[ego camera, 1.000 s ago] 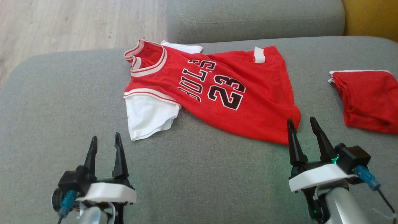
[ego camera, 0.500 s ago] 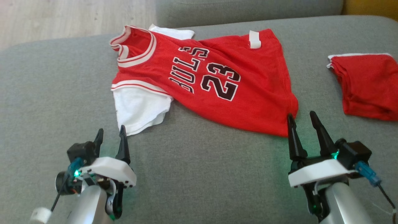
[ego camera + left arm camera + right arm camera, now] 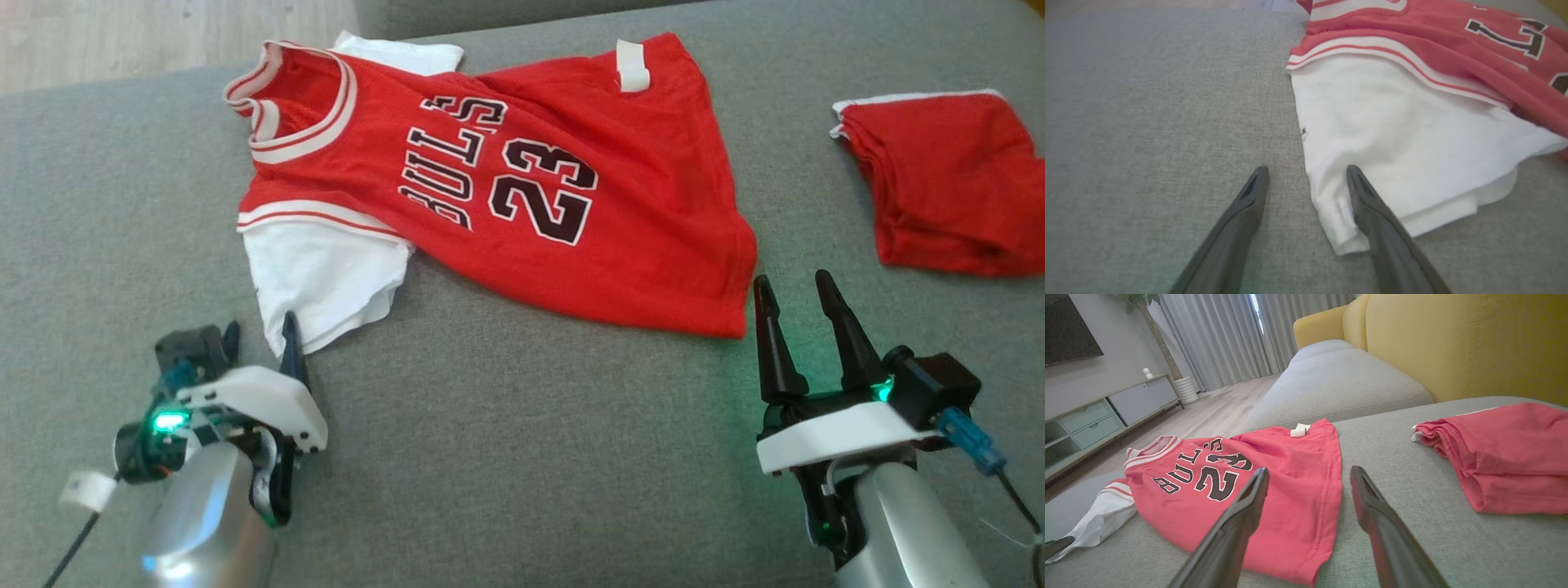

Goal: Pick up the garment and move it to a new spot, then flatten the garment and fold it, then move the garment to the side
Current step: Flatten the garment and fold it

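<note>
Head view: grey woven sofa cushion carries everything; red mesh basketball jersey with white sleeves lies spread mid-cushion, lettering up; folded red cloth well apart at right; right gripper fingers apart, just beside the jersey's hem corner; left gripper fingers apart, straddling the near white sleeve's edge. Judgement: pick-up beginning; go low, pinch all layers, lift both sides evenly to avoid bunching.
</note>
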Motion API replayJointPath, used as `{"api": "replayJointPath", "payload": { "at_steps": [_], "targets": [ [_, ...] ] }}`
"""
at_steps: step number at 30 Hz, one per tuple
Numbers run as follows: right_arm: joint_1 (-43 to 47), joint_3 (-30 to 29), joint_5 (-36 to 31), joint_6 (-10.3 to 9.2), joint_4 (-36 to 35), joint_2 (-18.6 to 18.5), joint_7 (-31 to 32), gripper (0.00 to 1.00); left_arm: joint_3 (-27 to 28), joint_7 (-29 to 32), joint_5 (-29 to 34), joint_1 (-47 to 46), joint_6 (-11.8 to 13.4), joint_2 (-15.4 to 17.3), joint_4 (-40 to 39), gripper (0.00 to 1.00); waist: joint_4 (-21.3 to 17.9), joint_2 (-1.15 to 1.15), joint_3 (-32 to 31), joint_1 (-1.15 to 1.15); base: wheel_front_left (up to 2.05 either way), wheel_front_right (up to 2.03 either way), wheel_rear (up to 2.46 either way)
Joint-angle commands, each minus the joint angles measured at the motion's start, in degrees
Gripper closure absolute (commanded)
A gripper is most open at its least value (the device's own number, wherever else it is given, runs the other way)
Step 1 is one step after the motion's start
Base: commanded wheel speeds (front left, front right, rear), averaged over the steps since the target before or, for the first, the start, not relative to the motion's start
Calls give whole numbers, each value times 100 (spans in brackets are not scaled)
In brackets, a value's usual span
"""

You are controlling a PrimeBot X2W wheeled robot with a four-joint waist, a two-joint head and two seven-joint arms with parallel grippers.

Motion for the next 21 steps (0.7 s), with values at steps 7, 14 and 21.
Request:
{"api": "replayJointPath", "payload": {
  "at_steps": [7, 14, 21],
  "targets": [
    [-235, 92, 69, -4, -192, -19, -61, 0, -33, 512, -129, -246, -278, 95, 479, 95, -61, 0, 19, -1, 0, 0, 0],
    [-232, 42, 29, -4, -72, -19, -61, 0, -55, 254, -243, -212, -455, 13, 389, 100, -3, 0, -111, -1, 0, 0, 0],
    [-199, 8, -12, -4, 106, -19, -61, 0, 206, -717, -344, -176, -387, 123, -124, 100, 79, 0, -244, -1, 0, 0, 0]
  ]
}}
